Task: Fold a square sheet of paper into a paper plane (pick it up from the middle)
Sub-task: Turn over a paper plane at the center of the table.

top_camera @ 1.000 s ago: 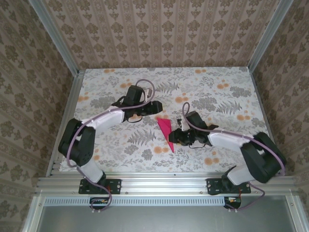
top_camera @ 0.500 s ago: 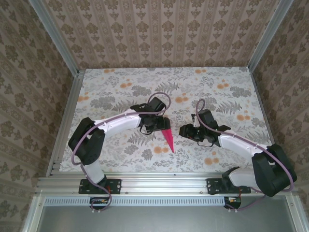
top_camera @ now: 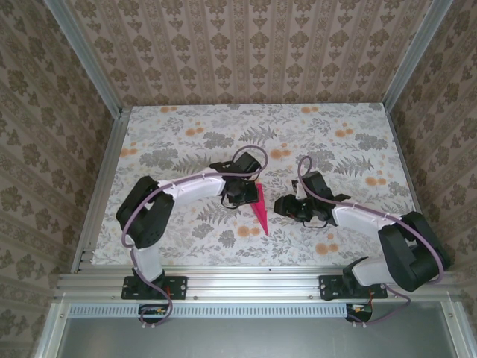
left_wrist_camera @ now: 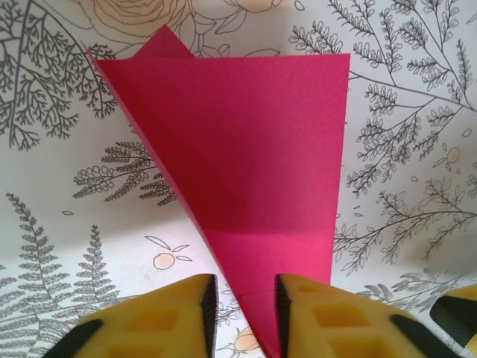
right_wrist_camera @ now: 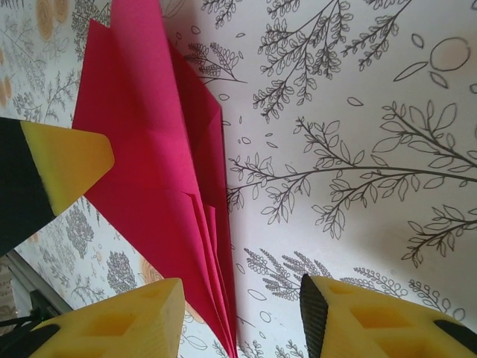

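Swinging in from the far side, the left gripper (left_wrist_camera: 244,294) now sits over the wider tail half of the paper plane (top_camera: 260,211), where a second ago it hung well clear of it. Meanwhile the right gripper (right_wrist_camera: 240,298) has backed off the plane's right edge and waits just beside it. The plane itself has not shifted: it lies on the flowered tablecloth (top_camera: 186,134), nose pointing toward the near side. Seen from the left wrist, the yellow fingers (left_wrist_camera: 171,313) stand drawn close, and the pink paper runs into the narrow gap between them; whether they actually nip it I cannot tell. The right gripper's fingers are spread wide, with the plane's narrow end on the cloth between them. By my reckoning most of the work is done: the square sheet (right_wrist_camera: 156,171) is already a slim dart, with stacked folded layers along one edge. What seems left is a last crease or setting the wings, and lifting it by the middle.
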You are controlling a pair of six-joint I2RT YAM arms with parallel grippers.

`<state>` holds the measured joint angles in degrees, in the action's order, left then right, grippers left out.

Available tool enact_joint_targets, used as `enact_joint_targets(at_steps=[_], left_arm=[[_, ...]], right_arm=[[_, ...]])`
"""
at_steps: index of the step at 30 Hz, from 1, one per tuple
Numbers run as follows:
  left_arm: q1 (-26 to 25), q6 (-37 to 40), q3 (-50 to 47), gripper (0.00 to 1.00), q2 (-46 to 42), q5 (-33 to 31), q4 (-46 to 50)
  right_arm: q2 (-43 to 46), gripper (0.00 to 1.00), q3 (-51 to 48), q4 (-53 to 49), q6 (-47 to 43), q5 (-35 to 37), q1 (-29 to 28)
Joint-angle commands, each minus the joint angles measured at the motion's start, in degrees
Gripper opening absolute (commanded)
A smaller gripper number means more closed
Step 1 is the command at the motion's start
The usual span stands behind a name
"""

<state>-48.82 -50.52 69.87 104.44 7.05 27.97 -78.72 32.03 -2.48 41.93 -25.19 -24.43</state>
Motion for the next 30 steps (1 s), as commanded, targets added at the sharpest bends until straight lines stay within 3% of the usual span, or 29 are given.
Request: enact_joint_targets(at_steps=[1,4,12,30], left_arm=[[-0.1,-0.2,-3.8,0.12,-4.5,0.1,-2.9],[0.6,0.1,-7.1,0.0,-6.3,1.7,-6.3],[2.7,1.1,-16.6,0.0,-11.7,4.5,-15.3],[3.9,3.0,-20.0,0.0,-13.0,5.8,-17.4]], right_arm=[[-2.8,0.47,1.5,1.9,0.0,-2.1,-1.1],[-4.7,0.48,2.9,2.4,0.1,-2.3,-2.1],[-7.6,0.54,7.3,1.5,-1.9,-2.3,-5.3],[-14.2,0.55,11.7,1.2,-2.8,-2.5,-9.9]])
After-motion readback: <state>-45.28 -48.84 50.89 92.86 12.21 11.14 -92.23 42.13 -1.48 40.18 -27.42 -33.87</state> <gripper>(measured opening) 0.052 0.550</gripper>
